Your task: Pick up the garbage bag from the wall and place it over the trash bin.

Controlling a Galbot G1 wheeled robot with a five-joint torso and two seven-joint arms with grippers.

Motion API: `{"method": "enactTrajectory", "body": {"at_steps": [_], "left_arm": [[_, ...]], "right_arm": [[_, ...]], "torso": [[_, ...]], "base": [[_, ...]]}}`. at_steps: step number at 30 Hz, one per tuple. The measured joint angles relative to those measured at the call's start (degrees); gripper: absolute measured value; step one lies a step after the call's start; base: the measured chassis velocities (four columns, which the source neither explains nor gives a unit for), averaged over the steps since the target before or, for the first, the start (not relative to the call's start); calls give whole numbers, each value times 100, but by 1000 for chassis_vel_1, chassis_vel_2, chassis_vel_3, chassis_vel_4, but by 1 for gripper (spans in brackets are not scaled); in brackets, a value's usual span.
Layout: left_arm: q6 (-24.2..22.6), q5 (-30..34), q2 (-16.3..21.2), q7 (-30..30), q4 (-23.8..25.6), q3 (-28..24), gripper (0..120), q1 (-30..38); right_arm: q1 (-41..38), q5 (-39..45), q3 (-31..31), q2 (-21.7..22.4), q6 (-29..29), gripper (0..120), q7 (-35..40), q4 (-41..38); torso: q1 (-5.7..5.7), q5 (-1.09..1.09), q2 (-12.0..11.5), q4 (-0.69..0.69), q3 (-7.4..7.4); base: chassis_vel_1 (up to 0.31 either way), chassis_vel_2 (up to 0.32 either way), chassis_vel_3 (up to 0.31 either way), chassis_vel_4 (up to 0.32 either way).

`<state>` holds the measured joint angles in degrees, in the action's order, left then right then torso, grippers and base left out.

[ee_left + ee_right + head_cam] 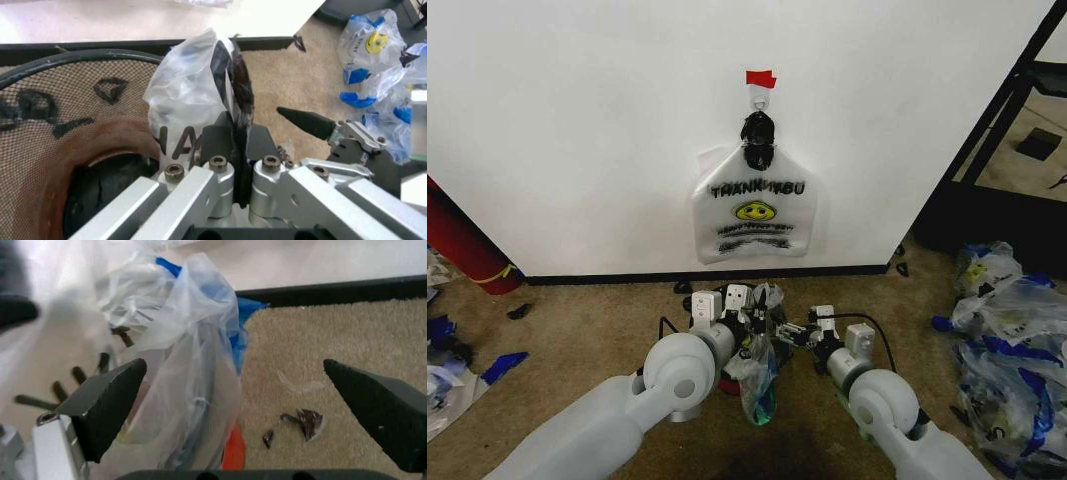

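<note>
While the head view shows it less clearly, the left wrist view shows the left gripper (235, 150) with jaws pinching the thin see-through plastic garbage bag (190, 90) beside the round black wire-mesh trash bin (60, 105); right gripper (243, 390) jaws spread around it.

— What do the arms look like?
— The left arm (607, 420) and right arm (907, 420) are pale grey, smooth tubes with round joint housings. A black cable (872, 325) loops by the right wrist.
— And the grippers?
— The left gripper (237, 145) has silver metal bars with hex screws (218, 164) and dark fingers. The right gripper (257, 400) has black wedge-shaped fingers (110, 400) on a silver mount.
</note>
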<state>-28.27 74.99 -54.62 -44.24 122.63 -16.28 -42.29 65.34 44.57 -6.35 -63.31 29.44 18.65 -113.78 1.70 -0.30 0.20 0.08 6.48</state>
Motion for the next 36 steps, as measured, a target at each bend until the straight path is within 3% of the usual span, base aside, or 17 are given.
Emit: {"method": "enactTrajectory", "body": {"at_steps": [3,17,19,28,36], "left_arm": [[0,2,18,2,16,26,0,-33],[-2,4,97,32,57,164,0,-154],[-3,5,99,32,59,166,0,-156],[-12,12,151,36,118,228,0,-229],[-17,37,286,39,254,473,0,-401]], "right_arm": [[-119,239,45,0,142,95,160,9],[-506,1157,355,-126,876,40,834,86],[-507,1173,358,-126,889,37,846,87],[-484,1219,342,-141,902,3,937,85],[-273,1127,148,-243,632,0,805,69]], "torso": [[0,1,0,0,0],[0,1,0,0,0],[0,1,0,0,0],[0,1,0,0,0],[0,0,0,0,0]], "base": [[0,0,0,0],[0,0,0,0],[0,0,0,0],[0,0,0,0],[0,0,0,0]]}}
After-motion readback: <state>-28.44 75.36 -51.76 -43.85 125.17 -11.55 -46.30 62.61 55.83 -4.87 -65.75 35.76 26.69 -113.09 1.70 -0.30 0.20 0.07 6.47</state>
